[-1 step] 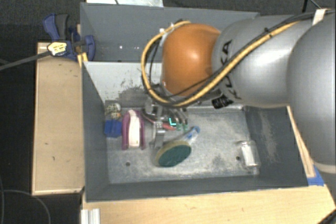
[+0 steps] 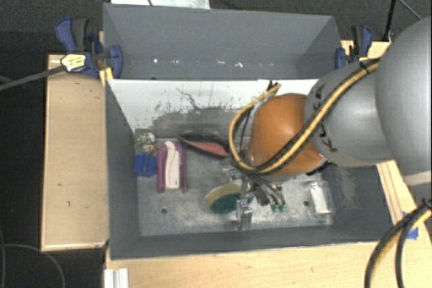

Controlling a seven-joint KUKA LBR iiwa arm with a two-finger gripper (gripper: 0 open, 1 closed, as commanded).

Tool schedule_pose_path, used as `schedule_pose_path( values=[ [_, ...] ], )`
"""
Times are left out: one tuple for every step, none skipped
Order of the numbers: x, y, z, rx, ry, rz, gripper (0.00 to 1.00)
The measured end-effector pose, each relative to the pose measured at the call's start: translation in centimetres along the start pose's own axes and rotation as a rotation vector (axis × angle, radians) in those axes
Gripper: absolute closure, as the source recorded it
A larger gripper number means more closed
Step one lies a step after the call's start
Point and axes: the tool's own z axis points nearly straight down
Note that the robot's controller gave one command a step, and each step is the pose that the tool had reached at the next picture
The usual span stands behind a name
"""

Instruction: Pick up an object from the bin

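My gripper (image 2: pixel 244 208) is low in the front middle of the bin, below the orange cover. Right beside it on its left lies a round, flat thing (image 2: pixel 220 198), tan on top and dark teal below; the gripper touches or overlaps its right edge. A small green piece (image 2: pixel 276 207) peeks out just right of the gripper. Behind the gripper a red and black elongated thing (image 2: pixel 206 144) lies on the bin floor, partly hidden by the cover.
A purple and white bottle-like thing (image 2: pixel 170 166) lies at the left, with a blue piece (image 2: pixel 144 164) beside it and a small metallic thing (image 2: pixel 144 139) behind. A white and silver thing (image 2: pixel 318 199) lies at the front right. The arm covers the bin's right side.
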Motion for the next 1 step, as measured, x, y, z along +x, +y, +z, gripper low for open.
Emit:
schedule_pose_path(
  values=[
    [-0.29, 0.33, -0.32, -0.003, -0.008, 0.002, 1.0]
  ],
)
